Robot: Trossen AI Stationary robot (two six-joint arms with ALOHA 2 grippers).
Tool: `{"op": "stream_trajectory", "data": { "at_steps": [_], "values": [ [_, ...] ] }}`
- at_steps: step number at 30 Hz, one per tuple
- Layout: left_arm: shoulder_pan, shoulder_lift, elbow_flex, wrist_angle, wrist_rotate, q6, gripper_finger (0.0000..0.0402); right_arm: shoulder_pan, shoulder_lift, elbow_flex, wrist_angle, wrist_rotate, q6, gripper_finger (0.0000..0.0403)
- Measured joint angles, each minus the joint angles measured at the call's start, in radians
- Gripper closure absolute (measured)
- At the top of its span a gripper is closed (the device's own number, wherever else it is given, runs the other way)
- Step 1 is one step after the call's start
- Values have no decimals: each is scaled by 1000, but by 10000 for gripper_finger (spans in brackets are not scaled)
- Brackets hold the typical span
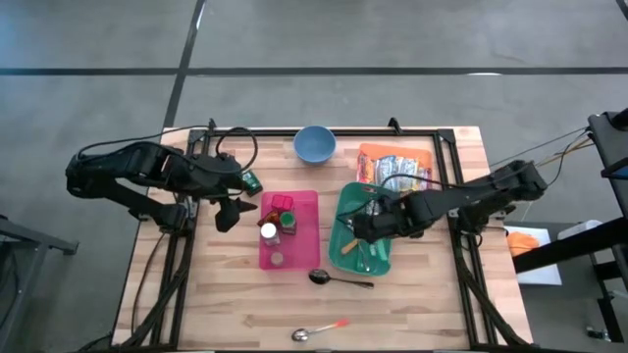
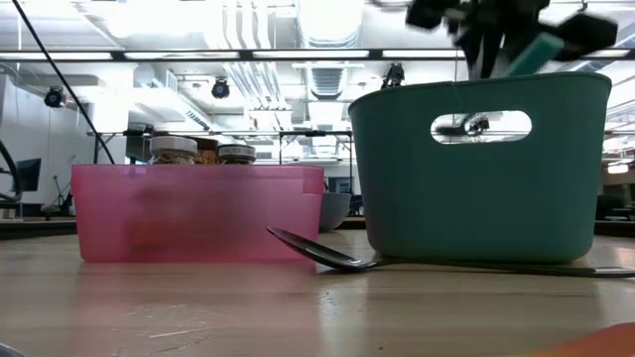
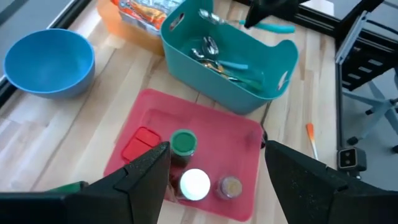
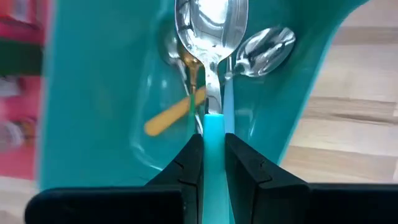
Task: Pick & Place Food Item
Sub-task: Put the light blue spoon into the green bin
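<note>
From above, the right gripper (image 1: 359,227) hangs over the green bin (image 1: 345,257), and the left gripper (image 1: 234,209), fingers apart and empty, waits beside the pink tray (image 1: 306,227).

In the right wrist view, the fingers (image 4: 189,163) squeeze the spoon (image 4: 212,37) by its blue handle. Its bowl points straight away from them, above other spoons in the bin.
</note>
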Motion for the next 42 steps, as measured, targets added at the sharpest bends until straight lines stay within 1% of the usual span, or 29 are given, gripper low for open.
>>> {"op": "stream_trajectory", "data": {
  "at_steps": [3, 8, 11, 15, 23, 27, 30, 34, 39, 42],
  "values": [
    [16, 0, 0, -2, 0, 8, 139, -49, 21, -45, 53, -57, -64, 370],
    [30, 0, 0, -2, -2, -6, 139, -153, 70, -69, 66, -131, -208, 370],
    [30, 0, 0, -2, -4, -20, 139, -200, 111, -57, 73, -166, -288, 370],
    [30, 0, 0, -7, -4, -43, 139, -234, 173, -11, 75, -174, -349, 370],
    [30, 0, 0, -10, -5, -48, 139, -240, 329, 41, 72, -257, -440, 370],
    [30, 0, 0, -17, -7, -48, 139, -242, 377, 70, 71, -264, -467, 370],
    [30, 0, 0, -43, -7, -48, 139, -242, 403, 81, 72, -268, -486, 370],
    [30, 0, 0, -64, -7, -49, 139, -246, 427, 83, 73, -313, -527, 370],
    [30, 0, 0, -64, -6, -49, 139, -246, 430, 82, 71, -314, -536, 369],
    [30, 0, 0, -64, -6, -49, 139, -246, 425, 81, 72, -314, -554, 349]
  ]
}}
